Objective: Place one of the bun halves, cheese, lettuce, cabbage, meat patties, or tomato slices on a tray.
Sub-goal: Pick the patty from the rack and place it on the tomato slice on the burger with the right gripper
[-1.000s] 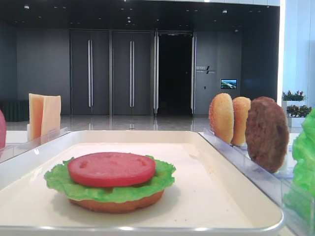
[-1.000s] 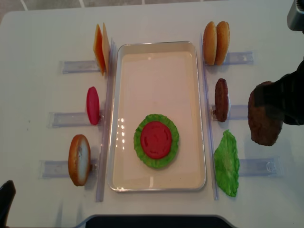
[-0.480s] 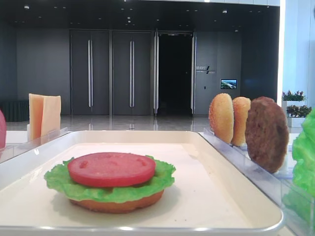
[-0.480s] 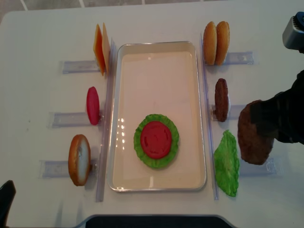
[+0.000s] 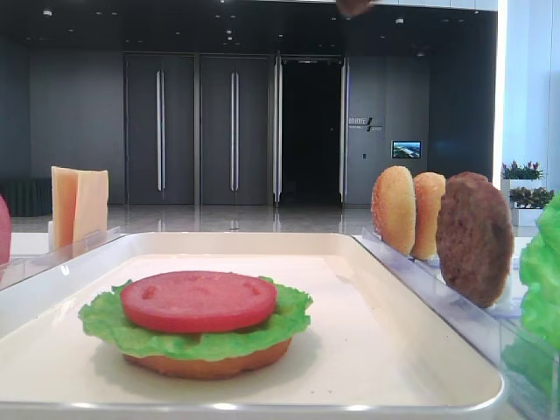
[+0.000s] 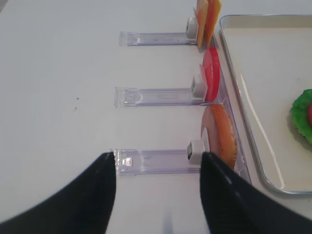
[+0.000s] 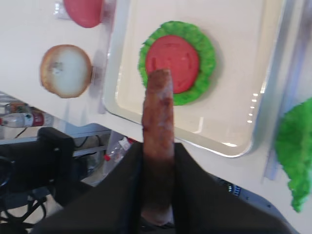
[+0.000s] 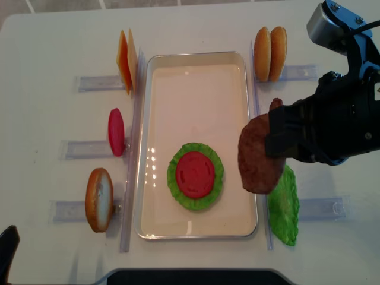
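Observation:
My right gripper (image 8: pixel 279 139) is shut on a dark-brown meat patty (image 8: pixel 260 155), held on edge above the right rim of the cream tray (image 8: pixel 202 57). The right wrist view shows that patty (image 7: pixel 157 112) edge-on between the black fingers (image 7: pixel 195 185), over the stack in the tray. The stack is a tomato slice (image 8: pixel 195 174) on lettuce (image 8: pixel 178 193) on a bun half (image 5: pixel 206 363). My left gripper (image 6: pixel 157 161) stands open and empty over the table, left of a racked bun half (image 6: pixel 222 134).
Clear racks flank the tray. The left ones hold cheese (image 8: pixel 126 59), a tomato slice (image 8: pixel 116 132) and a bun half (image 8: pixel 99 199). On the right stand two bun halves (image 8: pixel 270 53), a second patty (image 5: pixel 474 236) and a lettuce leaf (image 8: pixel 285 211).
My right gripper has carried the patty leftward, from outside the right racks to over the tray's right rim. The left gripper and the stack have not moved.

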You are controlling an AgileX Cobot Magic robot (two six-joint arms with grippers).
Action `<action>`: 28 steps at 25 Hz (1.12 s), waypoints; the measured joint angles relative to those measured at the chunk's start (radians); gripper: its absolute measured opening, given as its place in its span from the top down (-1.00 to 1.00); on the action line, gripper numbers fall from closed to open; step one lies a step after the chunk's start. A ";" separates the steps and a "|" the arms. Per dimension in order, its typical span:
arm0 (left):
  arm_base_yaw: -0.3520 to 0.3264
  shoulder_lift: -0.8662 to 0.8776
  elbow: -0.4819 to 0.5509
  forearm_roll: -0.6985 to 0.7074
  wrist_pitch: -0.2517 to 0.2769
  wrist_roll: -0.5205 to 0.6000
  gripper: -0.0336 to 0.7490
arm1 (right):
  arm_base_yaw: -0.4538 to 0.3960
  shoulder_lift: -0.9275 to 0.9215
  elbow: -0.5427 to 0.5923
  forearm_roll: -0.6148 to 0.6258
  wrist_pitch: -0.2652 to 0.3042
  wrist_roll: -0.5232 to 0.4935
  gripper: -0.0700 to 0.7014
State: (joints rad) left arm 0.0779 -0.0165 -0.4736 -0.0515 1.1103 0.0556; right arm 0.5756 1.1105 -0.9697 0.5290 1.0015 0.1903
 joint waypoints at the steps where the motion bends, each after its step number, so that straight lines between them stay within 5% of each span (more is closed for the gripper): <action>1: 0.000 0.000 0.000 0.000 0.000 0.000 -0.16 | -0.007 0.011 0.000 0.042 -0.003 -0.031 0.45; 6: 0.000 0.000 0.000 0.000 0.000 0.000 -0.16 | -0.050 0.047 0.001 0.223 -0.024 -0.153 0.45; 14: 0.000 0.000 0.000 0.000 0.000 0.000 -0.16 | -0.057 0.101 0.001 0.279 -0.085 -0.212 0.45; 28: 0.000 0.000 0.000 0.000 0.000 0.000 -0.16 | -0.057 0.330 0.001 0.552 -0.142 -0.498 0.45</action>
State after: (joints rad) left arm 0.0779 -0.0165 -0.4736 -0.0515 1.1103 0.0556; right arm 0.5185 1.4404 -0.9685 1.0810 0.8594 -0.3080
